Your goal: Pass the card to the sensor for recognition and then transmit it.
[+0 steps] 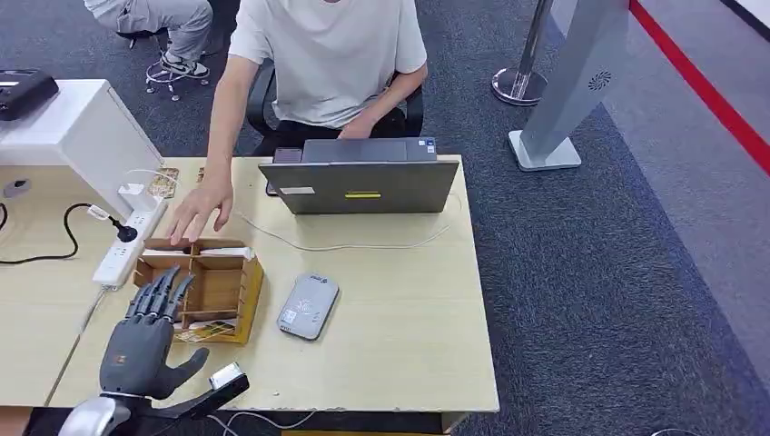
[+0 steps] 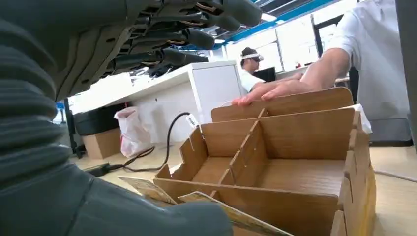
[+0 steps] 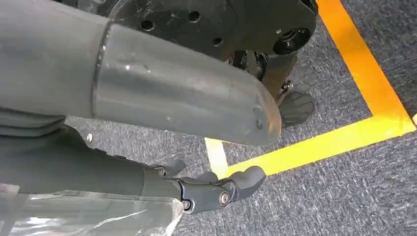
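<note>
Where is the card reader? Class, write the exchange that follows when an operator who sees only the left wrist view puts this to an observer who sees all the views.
Observer: The grey card reader lies flat on the table, just to the robot's right of the wooden box and apart from it.
Operator: What is beyond it?
Observer: A laptop stands at the table's far edge, in front of the seated person.
Operator: And the right hand?
Observer: The right hand hangs low over grey carpet marked with yellow tape, away from the table.
</note>
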Tool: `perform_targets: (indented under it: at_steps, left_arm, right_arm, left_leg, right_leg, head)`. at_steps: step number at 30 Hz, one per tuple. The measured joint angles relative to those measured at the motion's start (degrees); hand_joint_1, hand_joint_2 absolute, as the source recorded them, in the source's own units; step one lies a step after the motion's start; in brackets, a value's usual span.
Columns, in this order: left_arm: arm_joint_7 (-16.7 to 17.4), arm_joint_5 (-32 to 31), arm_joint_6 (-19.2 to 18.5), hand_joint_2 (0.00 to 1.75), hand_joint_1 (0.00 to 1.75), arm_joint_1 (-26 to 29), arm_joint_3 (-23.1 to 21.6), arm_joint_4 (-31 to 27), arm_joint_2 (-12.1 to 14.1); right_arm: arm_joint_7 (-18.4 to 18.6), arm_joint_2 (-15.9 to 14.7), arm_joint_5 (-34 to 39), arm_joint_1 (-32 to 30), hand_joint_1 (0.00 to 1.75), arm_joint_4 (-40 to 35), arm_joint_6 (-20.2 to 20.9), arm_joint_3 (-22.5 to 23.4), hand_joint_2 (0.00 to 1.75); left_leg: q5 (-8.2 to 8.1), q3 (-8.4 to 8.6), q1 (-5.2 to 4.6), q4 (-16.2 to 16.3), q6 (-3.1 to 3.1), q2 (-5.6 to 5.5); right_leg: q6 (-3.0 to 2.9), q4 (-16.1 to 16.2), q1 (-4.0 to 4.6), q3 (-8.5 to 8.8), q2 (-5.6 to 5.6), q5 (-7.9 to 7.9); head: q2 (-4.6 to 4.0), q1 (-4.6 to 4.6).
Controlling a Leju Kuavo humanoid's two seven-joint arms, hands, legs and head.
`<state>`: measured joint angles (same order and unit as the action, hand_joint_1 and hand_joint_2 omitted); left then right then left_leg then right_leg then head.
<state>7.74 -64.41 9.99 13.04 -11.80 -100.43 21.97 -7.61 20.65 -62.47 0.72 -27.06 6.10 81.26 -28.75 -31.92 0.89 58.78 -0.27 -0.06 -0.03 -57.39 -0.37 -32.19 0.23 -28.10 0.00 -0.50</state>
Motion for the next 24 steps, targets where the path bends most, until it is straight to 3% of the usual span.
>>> perform_targets:
  at_steps: [6,24]
  left_arm:
    - [2.99,-2.14,0.06,1.75,0.00,0.01,0.07,1.05,-0.37]
    - [3.58,-2.43,-0.24,1.75,0.00,-0.35,0.61,3.17,-1.40]
  right_arm:
    - [-0.02,0.00,0.55,-0.18,0.00,0.00,0.07,0.00,0.00]
    - [-0.04,0.00,0.76,-0.45,0.00,0.00,-0.11,-0.04,0.00]
  left_leg:
    - [0.00,0.00,0.00,0.00,0.00,0.00]
    - [0.00,0.01,0.00,0.00,0.00,0.00]
  right_leg:
    - [0.00,0.00,0.00,0.00,0.00,0.00]
    - [0.00,0.00,0.00,0.00,0.00,0.00]
  head:
    - [0.00,0.00]
    - [0.00,0.00]
